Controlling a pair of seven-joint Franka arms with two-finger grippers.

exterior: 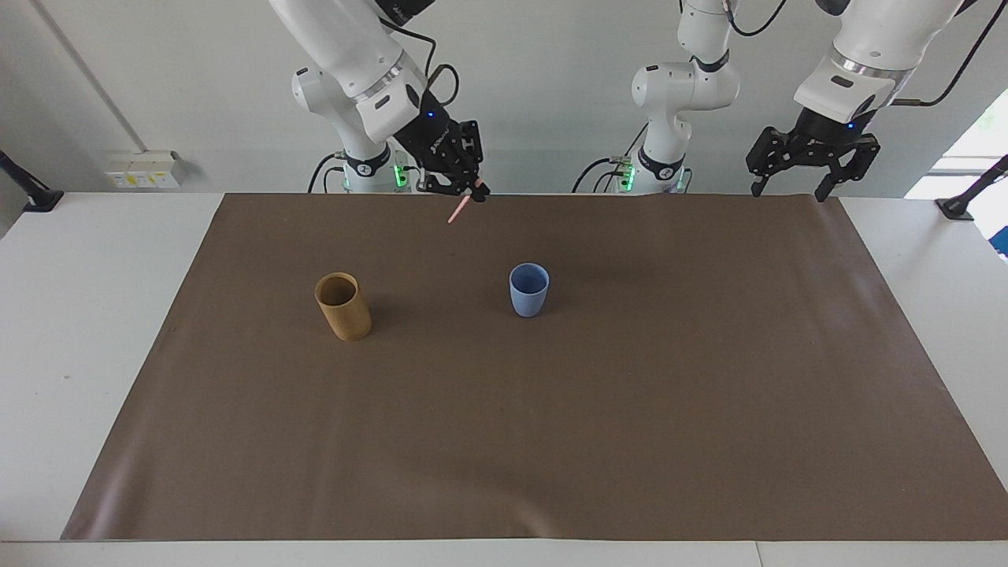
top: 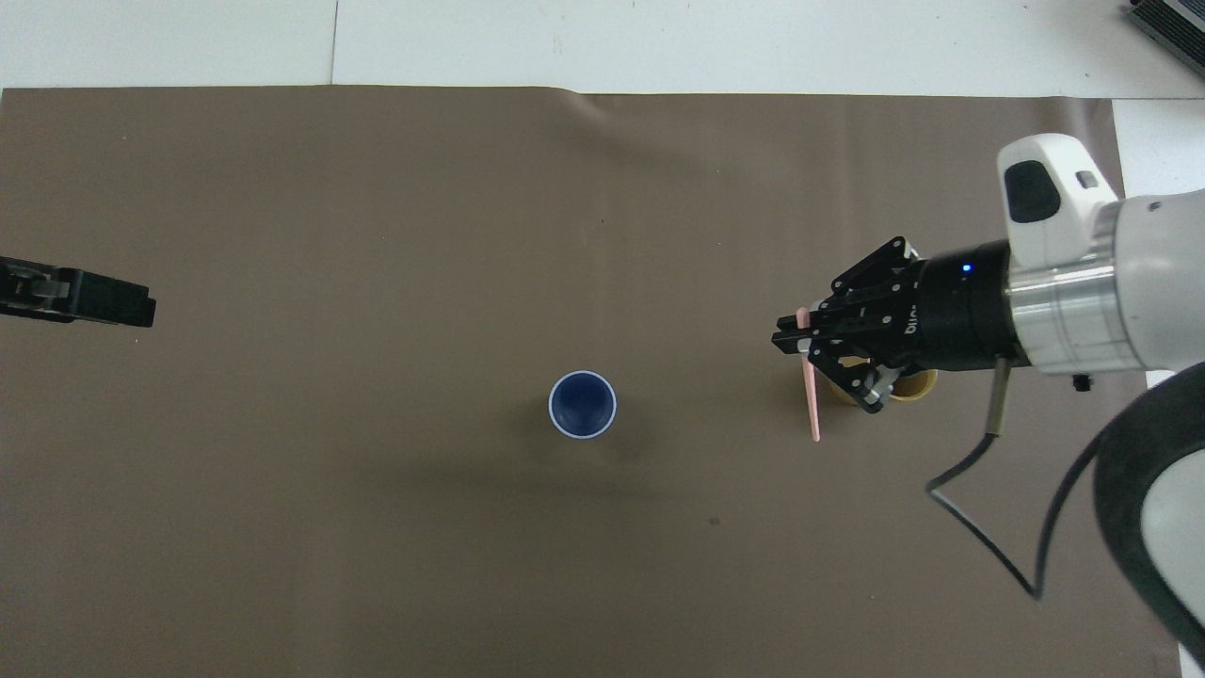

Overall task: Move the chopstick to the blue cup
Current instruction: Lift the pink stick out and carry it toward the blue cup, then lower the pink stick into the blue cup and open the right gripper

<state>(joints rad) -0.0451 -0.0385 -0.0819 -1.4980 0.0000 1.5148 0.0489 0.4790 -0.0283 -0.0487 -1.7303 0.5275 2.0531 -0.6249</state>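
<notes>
My right gripper is shut on a pale-pink chopstick and holds it high in the air, hanging tilted below the fingers. In the overhead view the right gripper and the chopstick are over the mat between the two cups, close to the bamboo cup. The light-blue cup stands upright and empty near the mat's middle, and it also shows in the overhead view. My left gripper is open and waits raised at its own end of the table; its tip shows in the overhead view.
A tan bamboo cup stands upright toward the right arm's end; in the overhead view the bamboo cup is mostly covered by the right gripper. A brown mat covers the table, with white tabletop around it.
</notes>
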